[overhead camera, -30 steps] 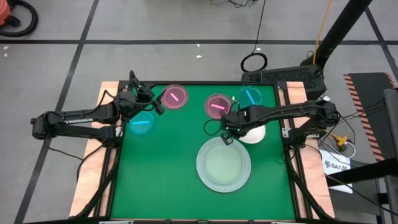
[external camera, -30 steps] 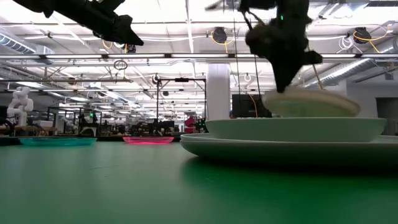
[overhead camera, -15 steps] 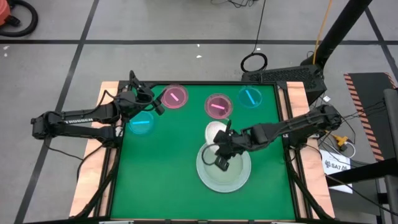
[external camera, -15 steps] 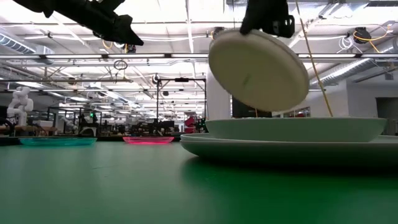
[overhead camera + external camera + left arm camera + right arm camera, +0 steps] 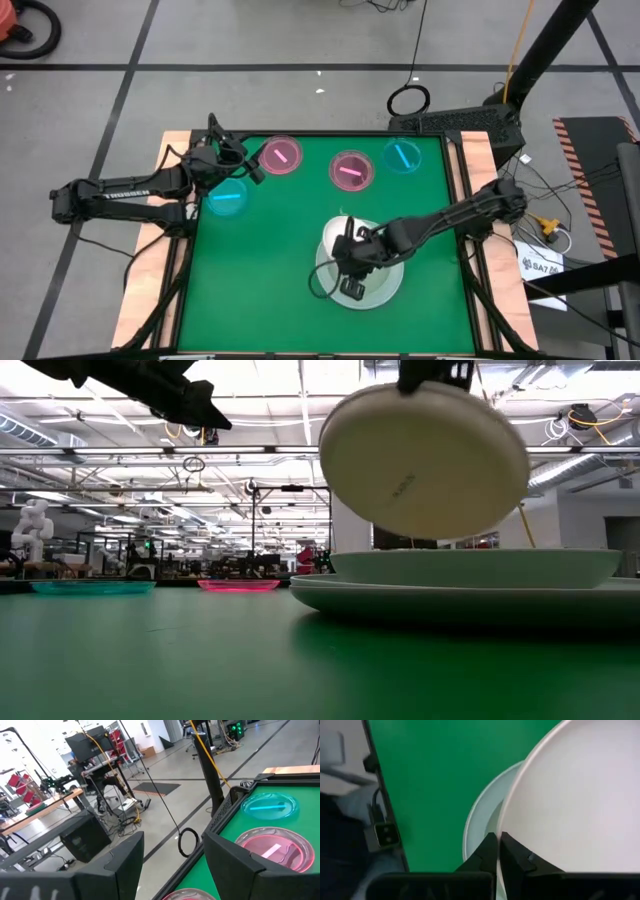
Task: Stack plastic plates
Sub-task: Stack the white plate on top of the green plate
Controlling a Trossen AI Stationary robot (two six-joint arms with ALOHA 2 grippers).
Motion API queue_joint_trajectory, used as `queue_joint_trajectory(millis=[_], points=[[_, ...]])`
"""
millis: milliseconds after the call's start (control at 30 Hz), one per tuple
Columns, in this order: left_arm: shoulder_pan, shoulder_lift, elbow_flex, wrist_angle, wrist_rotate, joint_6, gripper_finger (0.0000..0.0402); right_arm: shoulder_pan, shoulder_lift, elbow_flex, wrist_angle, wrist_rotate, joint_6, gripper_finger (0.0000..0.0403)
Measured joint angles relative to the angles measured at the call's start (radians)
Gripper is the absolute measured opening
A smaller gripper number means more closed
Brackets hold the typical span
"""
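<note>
Over the near right part of the green desk (image 5: 260, 280), the right arm reaches in low from the right, its right gripper (image 5: 498, 851) pinched on the rim of a small white plate (image 5: 425, 460) held tilted just above the stacked large plates (image 5: 470, 585). At the far left, the left arm stretches level above the desk edge with the left gripper (image 5: 172, 857) spread apart, hovering by a teal plate (image 5: 227, 200). Two pink plates (image 5: 282, 156) and another teal one (image 5: 402, 157) lie along the far side.
</note>
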Motion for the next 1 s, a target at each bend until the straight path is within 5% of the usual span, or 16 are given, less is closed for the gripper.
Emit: queue_joint_trajectory(millis=[167,300,700,1000], points=[[0.0,0.0,0.0,0.001,0.0,0.008,0.0212,0.03,0.074,0.134,-0.153,-0.005,0.001,0.0002],[0.0,0.0,0.0,0.001,0.0,0.01,0.0212,0.069,0.08,0.137,-0.153,-0.041,-0.037,0.0002],[0.0,0.0,0.0,0.0,0.0,0.007,0.0212,0.227,0.131,0.138,-0.207,0.084,-0.466,0.0002],[0.0,0.0,0.0,-0.001,0.0,0.008,0.0212,0.27,0.227,0.137,-0.319,0.091,-0.542,0.0002]])
